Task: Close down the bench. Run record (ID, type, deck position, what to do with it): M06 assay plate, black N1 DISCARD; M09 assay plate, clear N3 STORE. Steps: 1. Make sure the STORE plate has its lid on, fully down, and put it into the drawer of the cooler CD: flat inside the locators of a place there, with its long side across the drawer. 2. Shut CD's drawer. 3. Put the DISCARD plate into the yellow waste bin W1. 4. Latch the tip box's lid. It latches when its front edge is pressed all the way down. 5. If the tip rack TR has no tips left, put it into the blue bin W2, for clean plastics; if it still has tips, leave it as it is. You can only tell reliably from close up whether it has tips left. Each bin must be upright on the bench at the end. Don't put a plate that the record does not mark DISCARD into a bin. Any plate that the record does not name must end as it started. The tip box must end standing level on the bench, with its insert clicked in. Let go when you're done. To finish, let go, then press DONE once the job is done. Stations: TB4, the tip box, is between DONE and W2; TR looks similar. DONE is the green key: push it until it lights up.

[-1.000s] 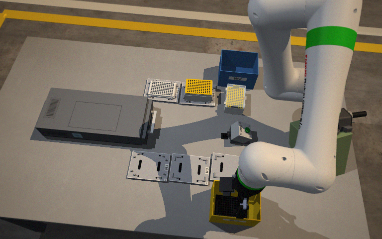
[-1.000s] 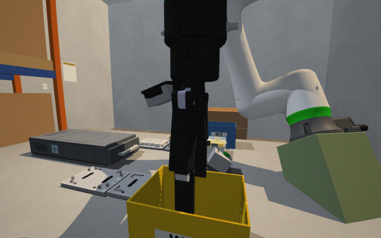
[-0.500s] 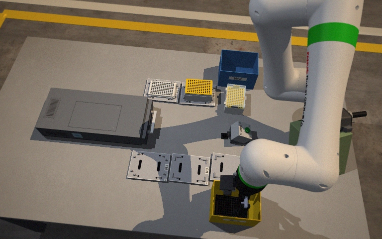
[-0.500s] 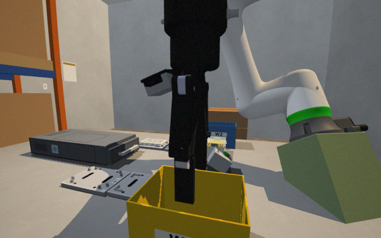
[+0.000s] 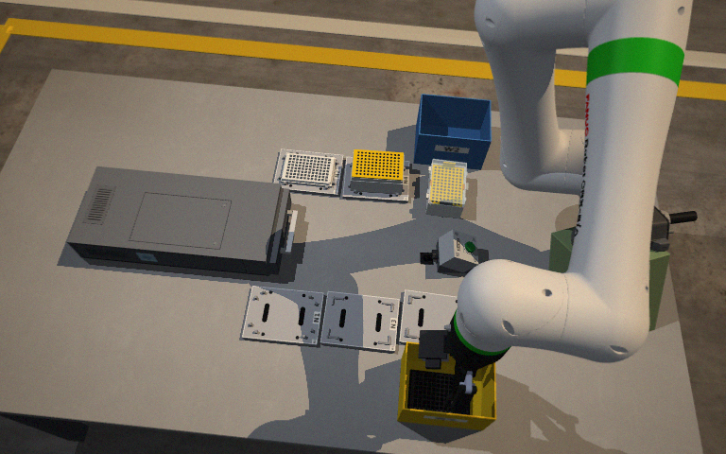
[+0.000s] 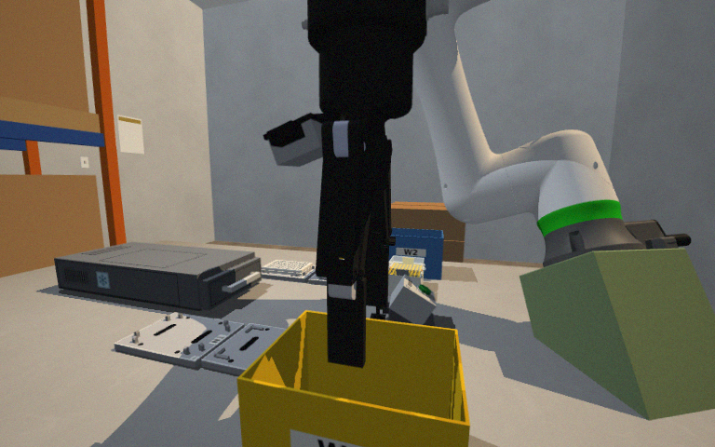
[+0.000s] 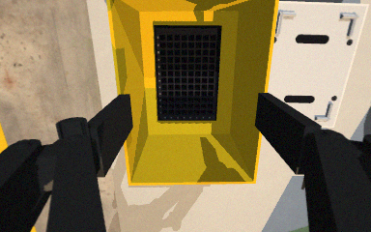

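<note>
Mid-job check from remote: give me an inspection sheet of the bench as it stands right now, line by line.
Surface: grey bench, arm shadows across it.
Black plate: lying flat on the floor of the yellow bin W1; bin upright.
Cooler CD: drawer looks shut, handle facing the deck.
Deck plates N1 and N3: no plates on them.
Tip box TB4: standing near the blue bin W2; latch state cannot be told.
Tip rack: orange top; tips cannot be judged from here.
DONE key: not lit as far as seen.
Clutter: a white grid plate on its holder.
Gripper: open, holding nothing, above W1.
Cables: nothing seen.
Surroundings: yellow floor line.
</note>
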Controlling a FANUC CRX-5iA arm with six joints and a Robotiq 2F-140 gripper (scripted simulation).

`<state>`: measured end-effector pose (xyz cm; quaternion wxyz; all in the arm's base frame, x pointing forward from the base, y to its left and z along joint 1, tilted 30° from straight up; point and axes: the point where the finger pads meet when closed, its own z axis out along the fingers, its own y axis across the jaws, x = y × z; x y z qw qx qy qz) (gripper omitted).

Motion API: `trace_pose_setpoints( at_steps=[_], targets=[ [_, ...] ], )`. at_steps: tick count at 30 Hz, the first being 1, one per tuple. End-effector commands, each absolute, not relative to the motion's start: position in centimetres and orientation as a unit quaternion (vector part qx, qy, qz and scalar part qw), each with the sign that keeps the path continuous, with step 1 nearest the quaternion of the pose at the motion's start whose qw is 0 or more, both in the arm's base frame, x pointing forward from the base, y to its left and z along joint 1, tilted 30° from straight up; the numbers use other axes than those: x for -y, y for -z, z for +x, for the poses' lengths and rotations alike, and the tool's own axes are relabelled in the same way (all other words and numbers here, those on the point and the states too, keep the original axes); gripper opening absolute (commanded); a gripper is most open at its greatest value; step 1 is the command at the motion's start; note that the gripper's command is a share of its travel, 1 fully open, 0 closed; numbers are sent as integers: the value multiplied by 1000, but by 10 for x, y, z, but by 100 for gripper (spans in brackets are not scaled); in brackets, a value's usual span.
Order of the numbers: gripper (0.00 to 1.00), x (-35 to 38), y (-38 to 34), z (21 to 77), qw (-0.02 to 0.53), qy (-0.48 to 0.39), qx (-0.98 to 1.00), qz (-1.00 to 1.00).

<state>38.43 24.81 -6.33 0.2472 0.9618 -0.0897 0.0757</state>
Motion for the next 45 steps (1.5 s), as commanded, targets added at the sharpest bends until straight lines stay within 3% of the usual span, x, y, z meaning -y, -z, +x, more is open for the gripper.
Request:
trace_pose_setpoints(
  at_steps=[1, 45],
  targets=[
    [70, -242, 59, 386, 248, -72, 73, 963],
    [70, -108, -27, 405, 248, -72, 73, 963]
  ],
)
